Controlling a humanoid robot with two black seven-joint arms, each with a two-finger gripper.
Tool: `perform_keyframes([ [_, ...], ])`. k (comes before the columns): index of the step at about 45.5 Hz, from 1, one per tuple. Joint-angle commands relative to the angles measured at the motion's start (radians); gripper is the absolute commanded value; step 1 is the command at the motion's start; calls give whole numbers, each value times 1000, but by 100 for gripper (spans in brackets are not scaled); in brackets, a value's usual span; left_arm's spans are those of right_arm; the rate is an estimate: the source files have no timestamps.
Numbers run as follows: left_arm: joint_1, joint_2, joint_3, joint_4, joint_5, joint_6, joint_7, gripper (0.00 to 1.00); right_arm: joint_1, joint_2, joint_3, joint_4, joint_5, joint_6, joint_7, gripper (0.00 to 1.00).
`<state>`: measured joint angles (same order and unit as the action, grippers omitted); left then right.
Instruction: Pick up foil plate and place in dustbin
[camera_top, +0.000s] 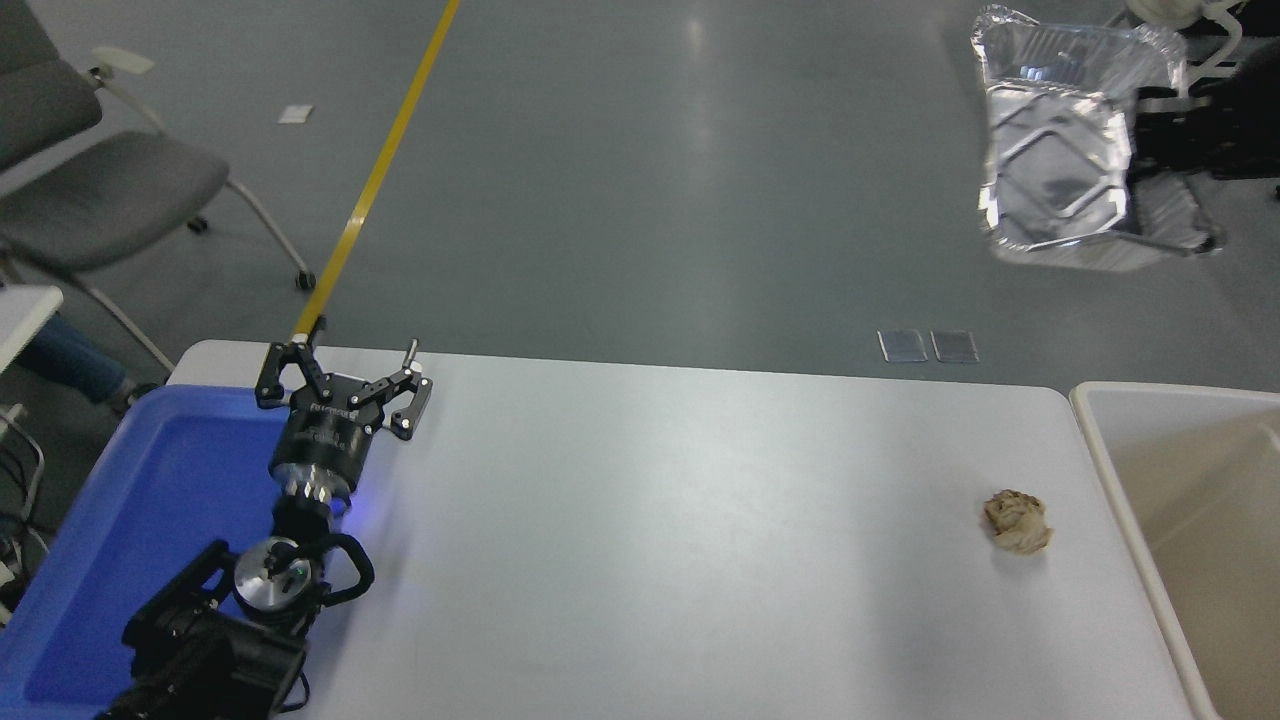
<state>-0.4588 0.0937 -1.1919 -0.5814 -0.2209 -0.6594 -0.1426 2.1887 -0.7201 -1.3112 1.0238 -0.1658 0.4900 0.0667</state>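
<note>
Right gripper (1150, 130) is mostly hidden behind the foil plate (1060, 150) — grip unreadable — tray tilted high at far right, well above the dustbin (1100, 440); left gripper (345, 385) parked, fingers apart.

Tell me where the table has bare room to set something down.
The white table is bare across its wide middle, from the parked left gripper by the blue tray to the crumpled paper ball. Only a thin strip separates that ball from the dustbin. The foil plate hangs high, off the table.
</note>
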Motion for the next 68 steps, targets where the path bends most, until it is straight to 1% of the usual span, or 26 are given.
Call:
perform_keyframes([
  [1,0,0,0,0,0,0,0,99,-355,-234,239,-345,3,-56,-1,0],
  [7,0,0,0,0,0,0,0,99,-662,-260,484,-505,5,-111,-1,0],
  [13,0,0,0,0,0,0,0,99,-952,-214,754,-639,6,-229,-2,0],
  [18,0,0,0,0,0,1,0,99,-1184,-110,999,-798,5,-344,-5,0],
  [24,0,0,0,0,0,1,0,99,-1343,71,1164,-1048,5,-358,-7,0],
  [27,0,0,0,0,0,1,0,99,-1380,132,1205,-1114,6,-360,-7,0],
  [32,0,0,0,0,0,0,0,99,-1446,177,1305,-1130,26,-398,-11,0],
  [37,0,0,0,0,0,1,0,99,-1501,228,1408,-1127,43,-448,-38,0],
  [45,0,0,0,0,0,1,0,99,-1583,304,1544,-1125,66,-505,-41,0],
  [51,0,0,0,0,-1,1,0,99,-1618,350,1569,-1123,75,-522,-41,0],
  [55,0,0,0,0,-1,1,0,99,-1627,373,1589,-1123,114,-530,-41,0],
  [58,0,0,0,0,-1,1,0,99,-1638,381,1590,-1123,135,-537,-39,0],
  [68,0,0,0,0,-1,1,0,99,-1655,383,1597,-1123,141,-548,-39,0],
])
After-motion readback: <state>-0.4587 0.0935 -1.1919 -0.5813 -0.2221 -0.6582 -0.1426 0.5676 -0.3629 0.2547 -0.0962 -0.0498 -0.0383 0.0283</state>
